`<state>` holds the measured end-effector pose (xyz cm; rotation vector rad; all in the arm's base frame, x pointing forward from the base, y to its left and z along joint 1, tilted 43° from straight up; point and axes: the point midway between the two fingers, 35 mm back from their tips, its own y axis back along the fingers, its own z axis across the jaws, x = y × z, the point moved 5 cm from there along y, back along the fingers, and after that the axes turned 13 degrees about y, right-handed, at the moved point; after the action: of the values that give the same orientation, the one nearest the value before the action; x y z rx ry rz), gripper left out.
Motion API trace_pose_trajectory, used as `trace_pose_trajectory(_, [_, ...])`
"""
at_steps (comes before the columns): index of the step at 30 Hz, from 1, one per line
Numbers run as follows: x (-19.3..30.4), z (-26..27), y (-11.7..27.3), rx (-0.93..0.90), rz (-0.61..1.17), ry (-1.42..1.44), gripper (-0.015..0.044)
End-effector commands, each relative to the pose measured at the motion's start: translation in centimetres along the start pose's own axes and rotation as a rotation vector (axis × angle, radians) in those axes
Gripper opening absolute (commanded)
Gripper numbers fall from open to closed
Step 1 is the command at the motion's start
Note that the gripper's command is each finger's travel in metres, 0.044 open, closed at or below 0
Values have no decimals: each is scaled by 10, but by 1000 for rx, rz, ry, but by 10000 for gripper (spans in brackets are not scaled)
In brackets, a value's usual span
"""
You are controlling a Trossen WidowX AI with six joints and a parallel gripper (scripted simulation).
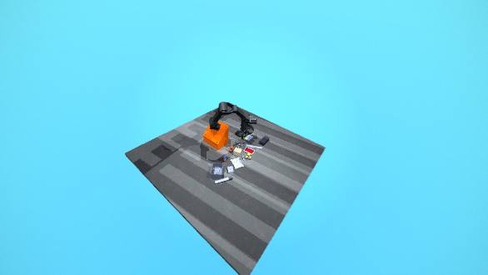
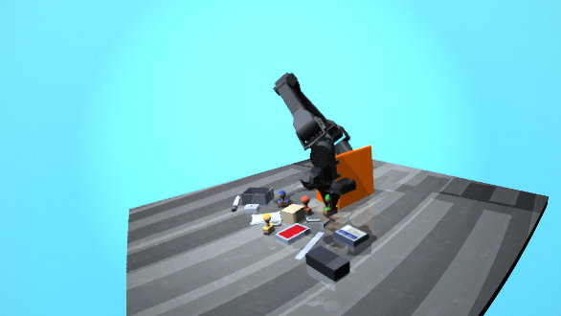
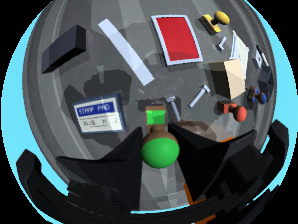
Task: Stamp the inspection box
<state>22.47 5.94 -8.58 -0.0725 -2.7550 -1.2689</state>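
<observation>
My gripper (image 3: 154, 129) is shut on the green-knobbed stamp (image 3: 160, 150) (image 2: 327, 197), upright between the fingers; its base has a green label. Any gap below it is hard to judge. Its PASS lettering cannot be read. The red ink pad (image 3: 179, 40) (image 2: 292, 232) (image 1: 249, 151) lies open in a pale frame, ahead of the gripper in the wrist view. A box (image 3: 98, 114) (image 2: 351, 235) labelled STAMP PAD BLUE lies left of the gripper there. The white card (image 3: 240, 54) (image 2: 261, 219) (image 1: 236, 162) lies beyond the tan block; its inspection box is too small to make out.
Red (image 3: 240, 114), blue (image 2: 281, 194) and yellow (image 2: 267, 218) knobbed stamps stand around the tan block (image 2: 292, 214). A pale strip (image 3: 126, 51), a black block (image 2: 327, 262), small grey pieces (image 3: 199, 96), a grey bin (image 2: 258, 195) and a marker (image 1: 222, 180) also lie there. An orange panel (image 2: 356, 174) stands by the arm.
</observation>
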Motion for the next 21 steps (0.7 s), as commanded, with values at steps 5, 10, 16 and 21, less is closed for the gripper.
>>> trace_pose_trajectory(5, [0,0,5,-6,2,-5,0])
trace_pose_trajectory(10, [0,0,7,-6,2,-5,0])
trace_pose_trajectory(16, [1,0,10,-7,2,-5,0])
trace_pose_trajectory(21, [1,0,13,-7,2,-5,0])
